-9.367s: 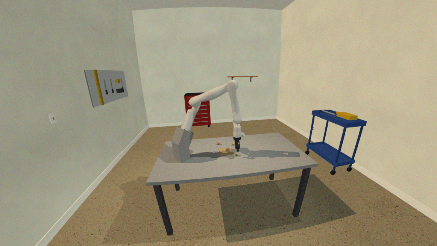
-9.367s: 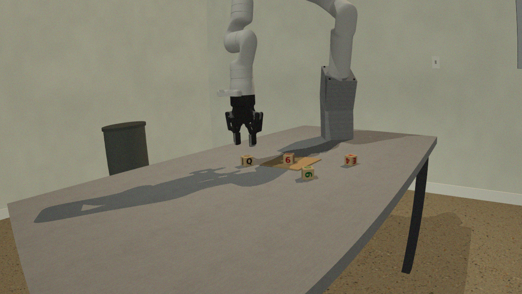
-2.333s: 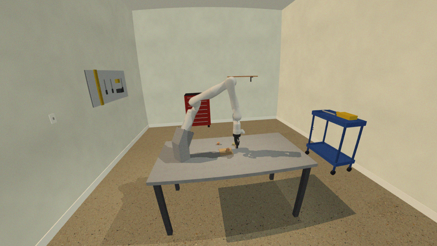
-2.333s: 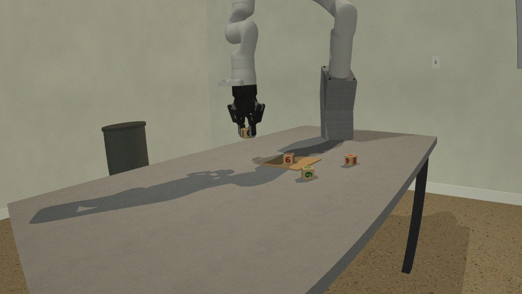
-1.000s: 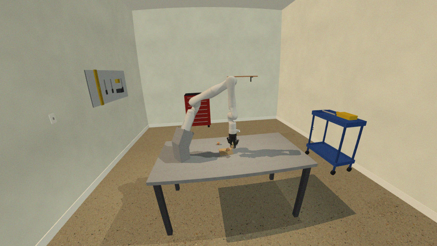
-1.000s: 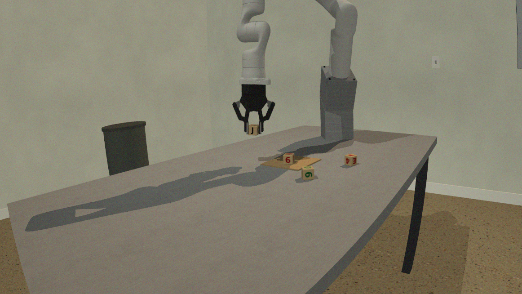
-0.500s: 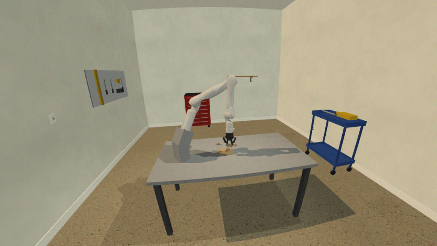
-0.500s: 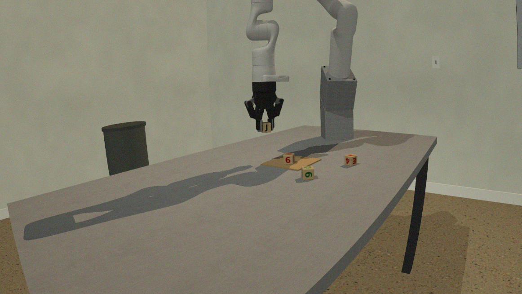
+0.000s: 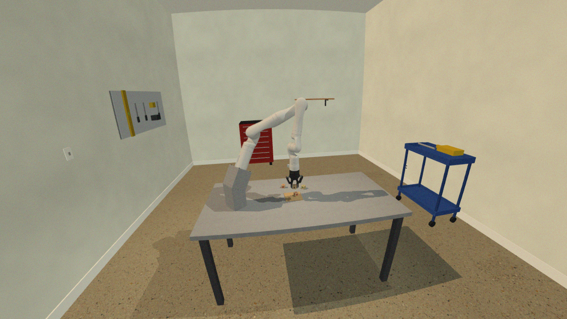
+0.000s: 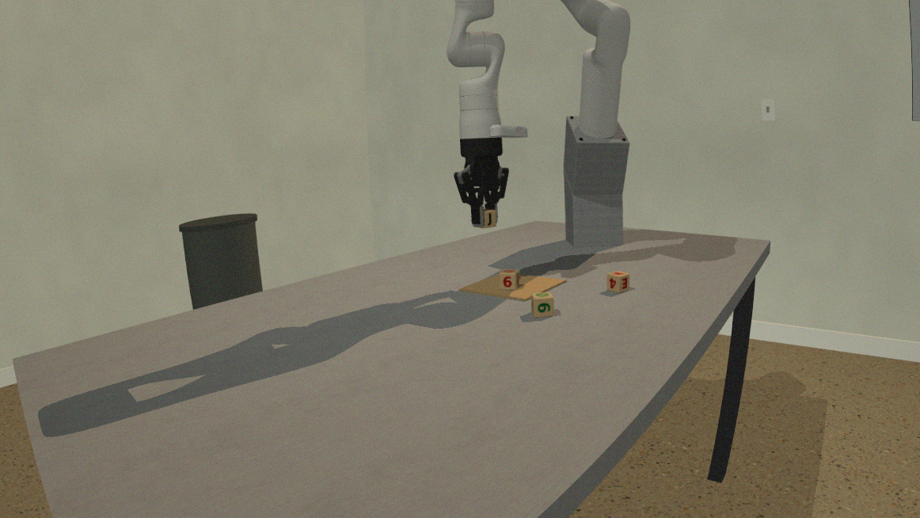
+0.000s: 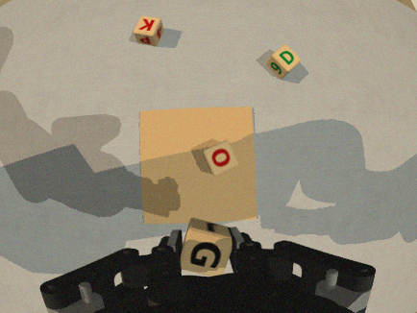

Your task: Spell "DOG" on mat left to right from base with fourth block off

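Observation:
My gripper [image 9: 294, 185] [image 10: 487, 219] [image 11: 205, 240] is shut on the G block [image 11: 207, 253] [image 10: 488, 219] and holds it well above the table, near the edge of the tan mat [image 9: 287, 197] [image 10: 535, 287] [image 11: 173, 133]. The O block [image 11: 219, 157] [image 10: 508, 279] [image 9: 295, 194] lies on the mat with its red O up. The D block [image 11: 284, 60] [image 10: 542, 303] [image 9: 303, 186], with green letters, lies on the table off the mat. The K block [image 11: 149, 29] [image 10: 617, 281] [image 9: 282, 185], with red letters, also lies off the mat.
The robot's grey pedestal [image 9: 236, 189] [image 10: 595, 192] stands on the table near the mat. A dark bin [image 10: 220, 257] stands beyond the table. A blue cart [image 9: 434, 178] and a red tool chest [image 9: 259, 142] stand on the floor.

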Controlling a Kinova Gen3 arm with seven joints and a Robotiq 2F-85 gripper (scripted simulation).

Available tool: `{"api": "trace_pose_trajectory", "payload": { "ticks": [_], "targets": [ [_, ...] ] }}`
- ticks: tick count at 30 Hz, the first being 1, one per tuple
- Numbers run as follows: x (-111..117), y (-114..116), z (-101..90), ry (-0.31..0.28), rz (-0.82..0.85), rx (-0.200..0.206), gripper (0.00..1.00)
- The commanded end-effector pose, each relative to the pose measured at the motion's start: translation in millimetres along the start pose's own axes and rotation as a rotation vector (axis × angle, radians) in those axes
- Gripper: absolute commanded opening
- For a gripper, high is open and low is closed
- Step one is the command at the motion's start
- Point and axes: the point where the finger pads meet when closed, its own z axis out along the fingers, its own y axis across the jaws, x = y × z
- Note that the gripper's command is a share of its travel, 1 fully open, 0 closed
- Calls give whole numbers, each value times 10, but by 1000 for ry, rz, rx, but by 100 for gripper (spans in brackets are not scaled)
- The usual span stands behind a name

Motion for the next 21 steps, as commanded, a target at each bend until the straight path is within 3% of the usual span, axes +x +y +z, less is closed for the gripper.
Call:
{"api": "trace_pose_trajectory", "payload": {
  "ticks": [1,21],
  "targets": [
    [99,4,4,8,-30,-9,26],
    [74,17,63,6,-27,-11,26]
  ]
}}
